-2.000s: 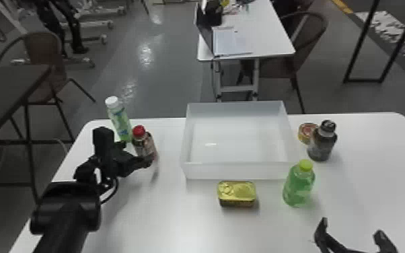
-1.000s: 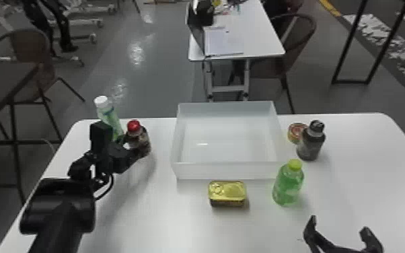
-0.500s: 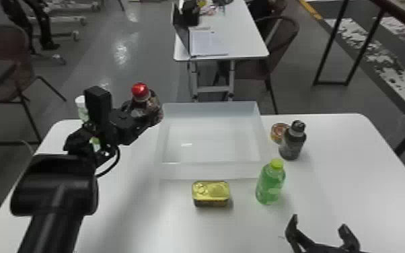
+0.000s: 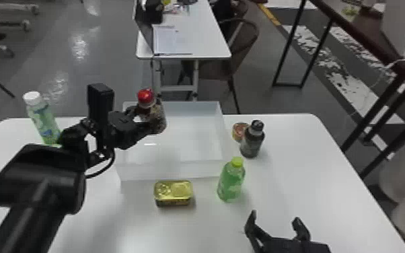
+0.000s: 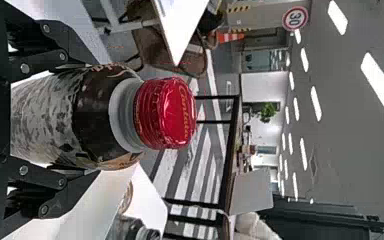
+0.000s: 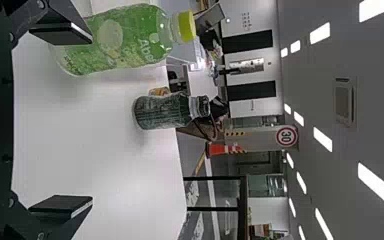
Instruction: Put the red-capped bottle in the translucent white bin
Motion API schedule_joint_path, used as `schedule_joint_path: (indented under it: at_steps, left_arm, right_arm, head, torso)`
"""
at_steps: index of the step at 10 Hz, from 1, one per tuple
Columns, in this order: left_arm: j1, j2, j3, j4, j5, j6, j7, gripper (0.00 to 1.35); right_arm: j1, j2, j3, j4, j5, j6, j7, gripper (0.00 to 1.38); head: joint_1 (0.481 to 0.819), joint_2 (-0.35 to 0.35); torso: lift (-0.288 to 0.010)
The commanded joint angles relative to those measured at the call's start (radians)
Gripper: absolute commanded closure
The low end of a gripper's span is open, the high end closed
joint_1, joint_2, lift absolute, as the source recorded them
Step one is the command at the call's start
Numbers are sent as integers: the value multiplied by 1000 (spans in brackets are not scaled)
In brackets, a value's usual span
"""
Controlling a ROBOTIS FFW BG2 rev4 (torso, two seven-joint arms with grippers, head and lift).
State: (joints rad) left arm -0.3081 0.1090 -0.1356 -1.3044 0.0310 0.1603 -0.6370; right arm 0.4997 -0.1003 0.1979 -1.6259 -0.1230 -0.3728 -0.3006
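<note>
Held up over the left part of the translucent white bin point(image 4: 191, 134), the red-capped bottle point(image 4: 156, 117) is gripped by my left gripper point(image 4: 148, 119), tilted slightly to the left. In the left wrist view the bottle point(image 5: 97, 115) lies between the fingers of my left gripper point(image 5: 75, 117), its red cap pointing away from them. My right gripper point(image 4: 274, 223) is parked at the front edge of the table, fingers apart. The right wrist view shows the right gripper point(image 6: 75, 120) with nothing between its fingertips.
A gold tin point(image 4: 173, 192) lies in front of the bin, and a green bottle point(image 4: 231, 180) stands at its front right corner. A dark bottle point(image 4: 252, 139) and a small round can point(image 4: 239, 131) are right of the bin. A white-capped green bottle point(image 4: 43, 117) stands behind the left arm.
My left gripper has lifted the red-capped bottle off the table and carried it right, over the bin. The head view has shifted. My right gripper stays open.
</note>
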Motion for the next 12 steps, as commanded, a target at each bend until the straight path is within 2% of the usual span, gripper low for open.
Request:
schedule_joint_path:
  at_steps: [1, 3, 4, 6, 7, 8, 9, 10, 11, 12]
  left_arm:
    - [-55, -8, -49, 152, 35, -30, -18, 823]
    - [-106, -29, -55, 294, 43, -54, -20, 823]
    - [-128, -31, -55, 344, 58, -67, -20, 822]
    - [-152, -37, -53, 395, 61, -77, -18, 815]
    - [-138, -38, -58, 398, 106, -122, -6, 624]
    - [-128, -43, -61, 396, 129, -143, 8, 374]
    - [-128, -43, -64, 396, 133, -151, 8, 211]
    - [-128, -43, -64, 395, 138, -145, 8, 131]
    - [-117, -42, -59, 393, 156, -162, 8, 117]
    - [-66, -34, -33, 303, 173, -165, 8, 116]
  right_arm:
    - [0, 1, 0, 0, -1, -2, 0, 156]
    - [-1, 1, 0, 1, -1, -2, 0, 156]
    - [-1, 1, 0, 3, -1, -2, 0, 156]
    - [-1, 1, 0, 3, -1, -2, 0, 156]
    - [-1, 1, 0, 3, -1, -2, 0, 156]
    - [2, 2, 0, 3, -1, -2, 0, 156]
    - [2, 4, 0, 3, -1, -2, 0, 154]
    - [2, 5, 0, 3, -1, -2, 0, 156]
    - [0, 4, 0, 3, -1, -2, 2, 156]
    - [0, 5, 0, 3, -1, -2, 2, 154]
  head:
    - [695, -130]
    - [695, -155]
    - [695, -160]
    - [695, -157]
    - [695, -155]
    - [695, -155]
    - [695, -157]
    - [695, -159]
    - [695, -161]
    - [695, -160]
  torso:
    - [-76]
    - [-76]
    - [-76]
    - [-76]
    - [-76]
    - [-76]
    - [-76]
    - [-76]
    - [-76]
    - [-76]
